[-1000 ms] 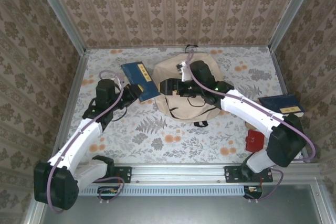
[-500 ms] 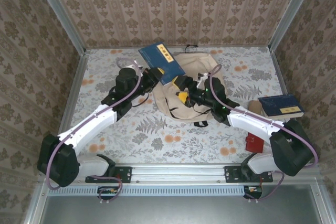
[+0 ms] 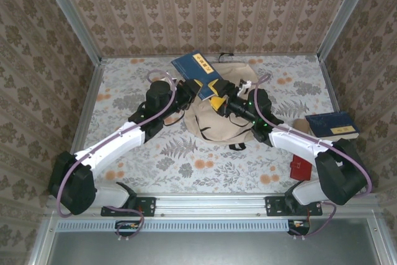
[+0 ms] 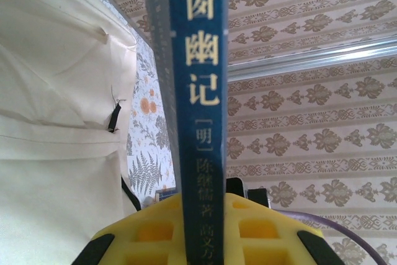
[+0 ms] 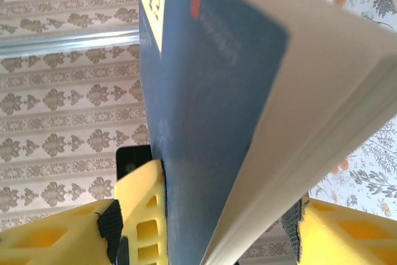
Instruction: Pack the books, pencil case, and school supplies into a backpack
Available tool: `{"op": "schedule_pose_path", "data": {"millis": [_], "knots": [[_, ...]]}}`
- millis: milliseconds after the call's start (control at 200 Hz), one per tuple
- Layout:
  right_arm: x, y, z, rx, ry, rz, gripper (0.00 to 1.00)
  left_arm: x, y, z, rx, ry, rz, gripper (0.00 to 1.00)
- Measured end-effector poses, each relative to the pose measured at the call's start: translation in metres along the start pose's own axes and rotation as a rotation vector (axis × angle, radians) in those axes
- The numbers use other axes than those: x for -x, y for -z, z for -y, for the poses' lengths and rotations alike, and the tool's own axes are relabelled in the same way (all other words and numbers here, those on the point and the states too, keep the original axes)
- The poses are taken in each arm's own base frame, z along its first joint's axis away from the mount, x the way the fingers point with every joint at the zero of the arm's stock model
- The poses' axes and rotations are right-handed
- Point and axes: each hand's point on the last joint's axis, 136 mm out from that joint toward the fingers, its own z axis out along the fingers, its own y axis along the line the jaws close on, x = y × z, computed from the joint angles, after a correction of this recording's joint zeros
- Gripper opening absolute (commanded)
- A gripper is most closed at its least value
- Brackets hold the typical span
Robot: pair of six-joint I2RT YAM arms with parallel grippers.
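Left gripper (image 3: 187, 91) is clamped on the navy book (image 3: 197, 68), spine facing its wrist camera. Within the last second the book has risen further and now tilts in the air over the backpack (image 3: 211, 125). Right gripper (image 3: 218, 101) has left the bag and is closing on the book's lower end too. Likely a handover to the right gripper; left release not started. Second book (image 3: 334, 125) lies far right.
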Motion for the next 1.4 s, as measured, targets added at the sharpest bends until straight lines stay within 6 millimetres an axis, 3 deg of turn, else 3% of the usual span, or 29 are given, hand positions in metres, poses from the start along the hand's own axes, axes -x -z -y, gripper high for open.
{"op": "schedule_pose_path", "data": {"millis": [185, 390, 440, 640, 770, 995, 1185, 1400], "knots": [[0.008, 0.002, -0.001, 0.005, 0.004, 0.023, 0.51, -0.003, 0.000, 0.002, -0.008, 0.024, -0.005, 0.06], [0.018, 0.004, -0.001, 0.000, 0.028, 0.047, 0.19, -0.005, -0.001, 0.003, -0.011, 0.026, -0.010, 0.10], [0.019, 0.004, -0.001, 0.001, 0.043, 0.051, 0.12, -0.006, -0.001, 0.000, -0.002, 0.026, -0.011, 0.17], [0.027, 0.018, 0.007, -0.088, 0.131, 0.117, 0.05, -0.013, 0.000, -0.022, 0.072, -0.027, -0.041, 0.59], [0.041, 0.041, 0.013, -0.193, 0.240, 0.195, 0.04, -0.019, 0.003, -0.044, 0.161, -0.094, -0.074, 0.74], [0.066, 0.104, 0.005, -0.363, 0.457, 0.347, 0.04, -0.033, -0.007, -0.075, 0.340, -0.280, -0.181, 0.73], [0.089, 0.160, -0.005, -0.504, 0.590, 0.481, 0.05, -0.082, -0.046, -0.080, 0.383, -0.521, -0.377, 0.65], [0.114, 0.208, 0.008, -0.676, 0.620, 0.566, 0.05, -0.136, -0.082, -0.096, 0.412, -0.720, -0.578, 0.62]]}}
